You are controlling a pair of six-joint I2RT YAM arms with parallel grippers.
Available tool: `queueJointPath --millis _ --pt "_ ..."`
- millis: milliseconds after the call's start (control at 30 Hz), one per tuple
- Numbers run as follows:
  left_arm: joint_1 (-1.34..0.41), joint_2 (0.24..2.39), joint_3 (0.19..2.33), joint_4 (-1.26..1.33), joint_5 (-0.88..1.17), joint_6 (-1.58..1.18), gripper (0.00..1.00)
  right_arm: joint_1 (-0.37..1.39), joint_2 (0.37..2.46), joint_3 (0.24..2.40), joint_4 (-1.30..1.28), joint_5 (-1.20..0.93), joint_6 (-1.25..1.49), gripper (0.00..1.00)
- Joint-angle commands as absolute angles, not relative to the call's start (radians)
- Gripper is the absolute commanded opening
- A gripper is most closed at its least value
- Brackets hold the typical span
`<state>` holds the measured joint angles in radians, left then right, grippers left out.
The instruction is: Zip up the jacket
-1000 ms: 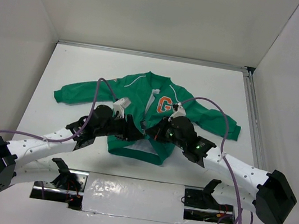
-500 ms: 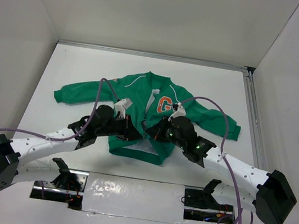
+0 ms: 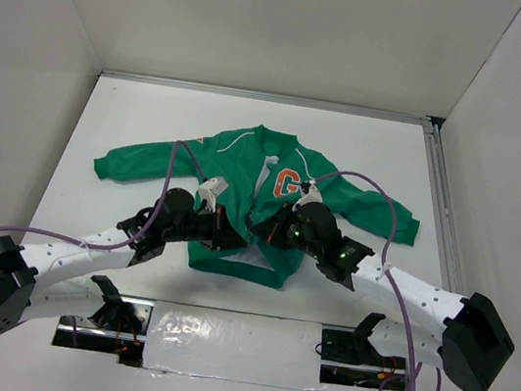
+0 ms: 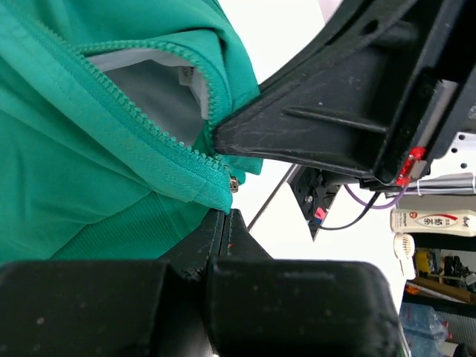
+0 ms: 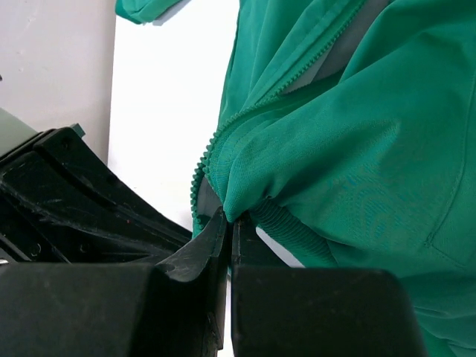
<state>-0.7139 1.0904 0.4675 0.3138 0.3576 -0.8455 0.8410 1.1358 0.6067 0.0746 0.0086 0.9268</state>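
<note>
The jacket [image 3: 236, 162] lies face up with sleeves spread in the middle of the white table [image 3: 155, 109], its front parted so the pale lining shows. The left gripper [image 4: 227, 217] has its jaws pressed together on the bottom corner of one front edge, just below the end of the zipper teeth [image 4: 149, 134], and the right gripper [image 5: 229, 223] is pinched tight on the other front edge where its teeth meet the ribbed hem [image 5: 290, 230]. From above, both grippers sit close together at the middle of the hem, nearly touching
</note>
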Motion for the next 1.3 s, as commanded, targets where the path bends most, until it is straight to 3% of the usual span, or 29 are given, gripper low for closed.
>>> queueJointPath --millis 0,200,400,467,533,567,667,700,800,900,1267 --pt "-0.729 1.097 0.443 0.313 0.495 -0.850 0.00 0.807 1.146 0.666 0.250 0.025 0.973 0.00" --pt "-0.744 1.100 0.436 0.281 0.551 -0.793 0.00 0.775 1.103 0.667 0.219 0.054 0.967 0.00" --pt "-0.735 1.054 0.500 0.115 0.401 -0.781 0.00 0.796 1.094 0.701 0.034 0.028 0.824 0.00" --pt "-0.712 1.052 0.524 0.098 0.393 -0.766 0.00 0.807 1.092 0.690 -0.020 0.018 0.795 0.13" --pt "-0.695 1.055 0.532 0.080 0.419 -0.765 0.00 0.831 1.091 0.690 -0.061 0.018 0.778 0.33" --pt "-0.686 1.063 0.541 0.065 0.431 -0.752 0.00 0.839 1.085 0.693 -0.098 0.029 0.753 0.49" --pt "-0.667 1.083 0.569 0.003 0.471 -0.742 0.00 0.854 1.060 0.707 -0.176 0.078 0.692 0.59" --pt "-0.666 1.100 0.577 -0.038 0.474 -0.745 0.00 0.859 1.051 0.713 -0.196 0.081 0.661 0.84" --pt "-0.655 1.123 0.577 -0.143 0.491 -0.764 0.00 0.885 1.006 0.727 -0.245 0.158 0.569 0.85" --pt "-0.657 1.140 0.511 -0.130 0.544 -0.779 0.00 0.891 0.997 0.735 -0.192 0.104 0.496 0.82" --pt "-0.658 1.284 0.471 -0.107 0.535 -0.792 0.00 0.919 1.316 0.853 -0.029 -0.234 0.345 0.61"
